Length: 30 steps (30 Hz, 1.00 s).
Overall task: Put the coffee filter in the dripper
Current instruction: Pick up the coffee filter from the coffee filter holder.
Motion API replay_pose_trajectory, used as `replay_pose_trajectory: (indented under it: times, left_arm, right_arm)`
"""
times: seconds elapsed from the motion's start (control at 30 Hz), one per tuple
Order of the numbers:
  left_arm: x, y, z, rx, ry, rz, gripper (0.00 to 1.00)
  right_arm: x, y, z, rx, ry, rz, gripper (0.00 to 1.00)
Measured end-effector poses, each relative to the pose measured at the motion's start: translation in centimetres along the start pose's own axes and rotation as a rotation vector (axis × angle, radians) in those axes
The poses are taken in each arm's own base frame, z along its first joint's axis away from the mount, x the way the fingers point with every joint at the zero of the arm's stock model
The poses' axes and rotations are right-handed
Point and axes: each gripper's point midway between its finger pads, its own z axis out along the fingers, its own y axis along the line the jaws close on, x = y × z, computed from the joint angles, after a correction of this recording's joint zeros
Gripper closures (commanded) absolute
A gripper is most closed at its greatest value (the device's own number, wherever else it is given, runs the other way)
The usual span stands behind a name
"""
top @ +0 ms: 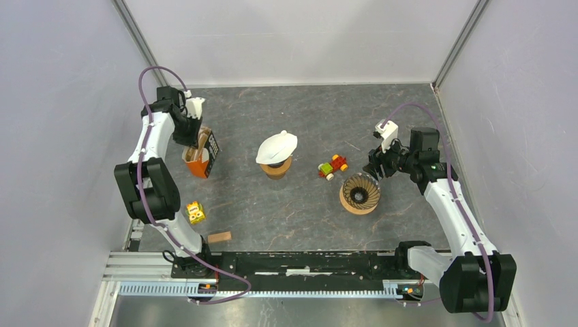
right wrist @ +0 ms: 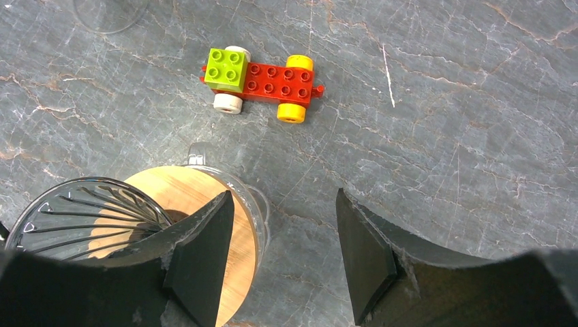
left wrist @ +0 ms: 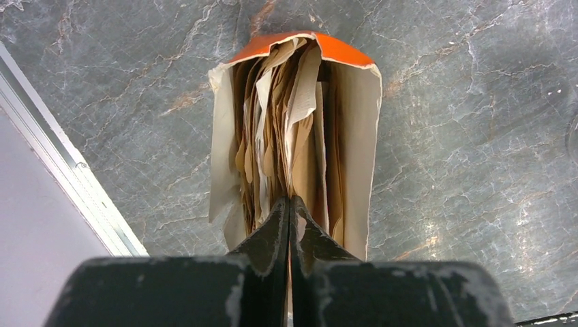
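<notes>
A stack of brown and white paper coffee filters stands upright in an orange holder at the table's left. My left gripper is down in the top of the stack, shut on the coffee filter at its middle, a thin sliver of paper showing between the fingers. The dripper, ribbed glass on a round wooden base, sits to the right. My right gripper hangs open at its right side, its left finger over the wooden base, nothing between the fingers.
A white cone-shaped piece on a wooden-ringed stand sits at the table's centre. A red and green toy car lies between it and the dripper. A yellow block and a small wooden block lie front left.
</notes>
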Motion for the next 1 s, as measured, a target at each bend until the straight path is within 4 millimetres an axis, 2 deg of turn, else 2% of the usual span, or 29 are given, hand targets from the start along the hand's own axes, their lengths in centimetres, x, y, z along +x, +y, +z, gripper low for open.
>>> replay_pose_trajectory:
  times: [0.2,0.47,0.73,1.0]
  left_arm:
    - [-0.2,0.1,-0.3,-0.006,-0.012,0.001,0.98]
    - [-1.3,0.1,-2.8,-0.038,-0.082,0.016,0.98]
    - [-1.4,0.0,-3.5,-0.045,-0.093,0.019,0.98]
    - [-1.2,-1.0,-6.8,-0.055,-0.136,0.028,0.98]
  right_arm:
    - [0.0,-0.1,0.0,0.006,0.002,-0.001,0.37]
    - [-0.2,-0.1,-0.2,0.011,-0.006,-0.007,0.37]
    - [-0.2,-0.1,-0.3,0.015,-0.009,-0.010,0.37]
    - [-0.3,-0.1,-0.4,0.020,-0.015,-0.016,0.36]
